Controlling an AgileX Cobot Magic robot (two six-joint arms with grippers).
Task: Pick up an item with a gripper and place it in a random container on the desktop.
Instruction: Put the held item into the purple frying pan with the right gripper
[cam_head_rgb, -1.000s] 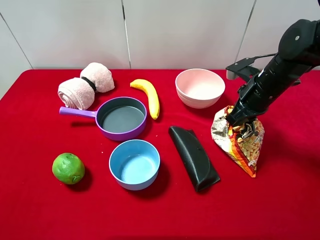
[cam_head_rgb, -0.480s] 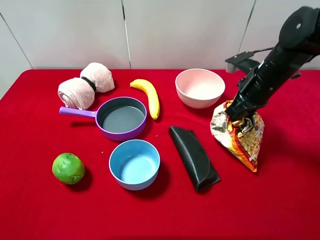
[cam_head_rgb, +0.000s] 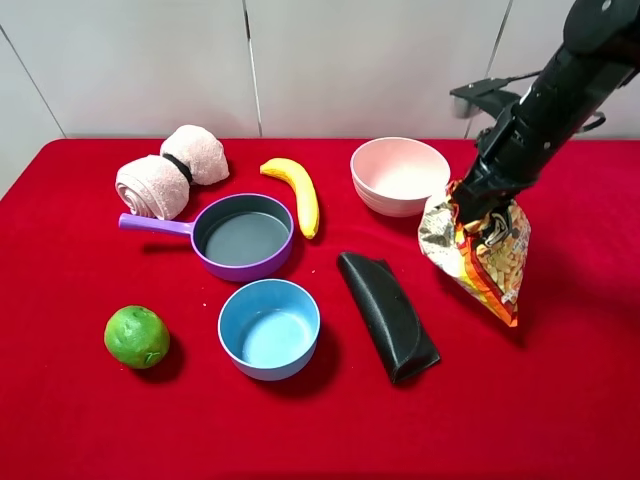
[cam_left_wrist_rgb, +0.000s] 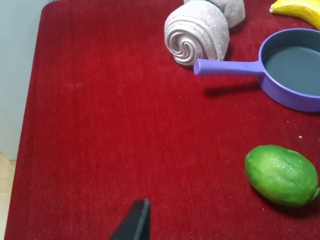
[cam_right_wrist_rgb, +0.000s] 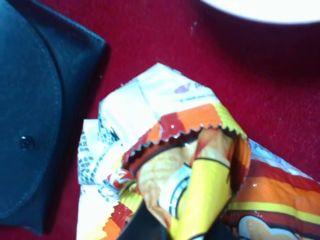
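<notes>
My right gripper (cam_head_rgb: 480, 212) is shut on the top edge of the foil snack bag (cam_head_rgb: 482, 260), printed yellow, orange and red. The bag hangs tilted just above the red desktop (cam_head_rgb: 90, 420), right of the pink bowl. In the right wrist view the bag's crimped top (cam_right_wrist_rgb: 195, 145) is pinched between my fingers at the picture's lower edge. The purple pan (cam_head_rgb: 243, 238) with a grey inside sits left of centre, handle pointing left; it also shows in the left wrist view (cam_left_wrist_rgb: 292, 70). Of my left gripper only one dark fingertip (cam_left_wrist_rgb: 135, 222) shows, above bare red cloth.
A pink bowl (cam_head_rgb: 400, 175) stands just left of the bag. A black pouch (cam_head_rgb: 388, 313) lies in front of it, and it also shows in the right wrist view (cam_right_wrist_rgb: 35, 110). Also on the cloth are a blue bowl (cam_head_rgb: 268, 328), a banana (cam_head_rgb: 297, 192), a lime (cam_head_rgb: 136, 336) and a rolled towel (cam_head_rgb: 170, 170).
My right arm has risen and drawn back a little, lifting the snack bag with it; the bag's lower tip has come up off the cloth. Nothing else moved.
</notes>
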